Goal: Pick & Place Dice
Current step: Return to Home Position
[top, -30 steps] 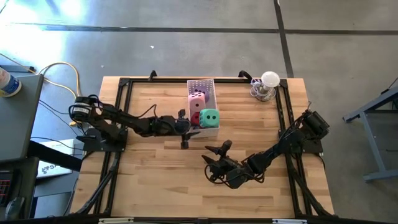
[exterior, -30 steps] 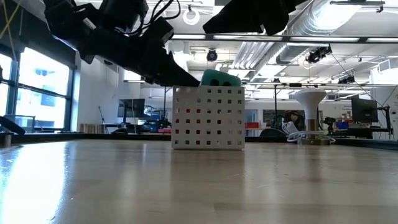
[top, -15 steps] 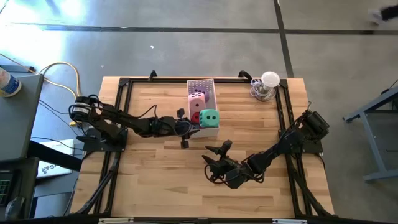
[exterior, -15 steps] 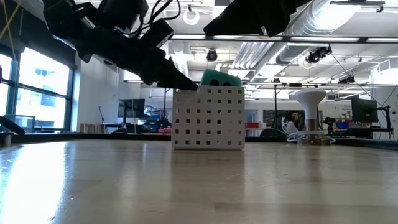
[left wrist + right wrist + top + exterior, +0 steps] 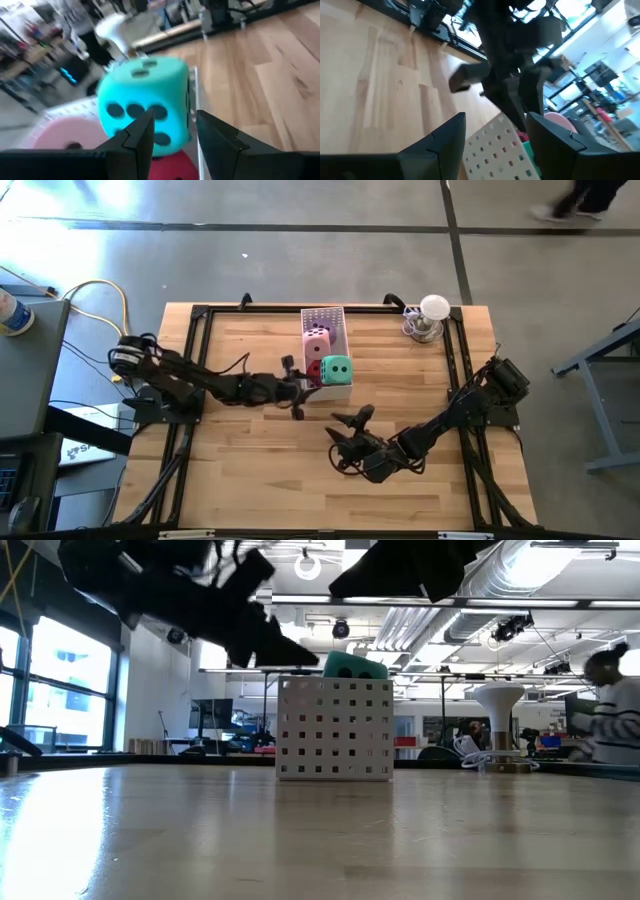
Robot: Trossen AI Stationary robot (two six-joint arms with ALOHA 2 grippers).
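Observation:
A white perforated tray (image 5: 325,315) stands at the table's far middle and holds the dice. The green die (image 5: 338,368) rests on top at the tray's near end and sticks up over its rim (image 5: 352,666). Beside it lies the red die (image 5: 313,368), with the pink die (image 5: 316,338) farther back. My left gripper (image 5: 306,386) hovers open just left of the tray's near end. It points at the green die (image 5: 145,100), with nothing between its fingers. My right gripper (image 5: 343,430) hangs open above the table's middle, nearer than the tray.
A white mushroom-shaped lamp (image 5: 430,315) stands at the far right corner. Black frame rails (image 5: 200,320) run along the table's edges. Bare wood (image 5: 260,470) lies at the near left. A person (image 5: 610,710) shows in the room beyond the table.
My left gripper has rolled about its own axis beside the tray and risen slightly, its arm swinging a little toward the table's near edge. The dice and the tray have stayed where they were.

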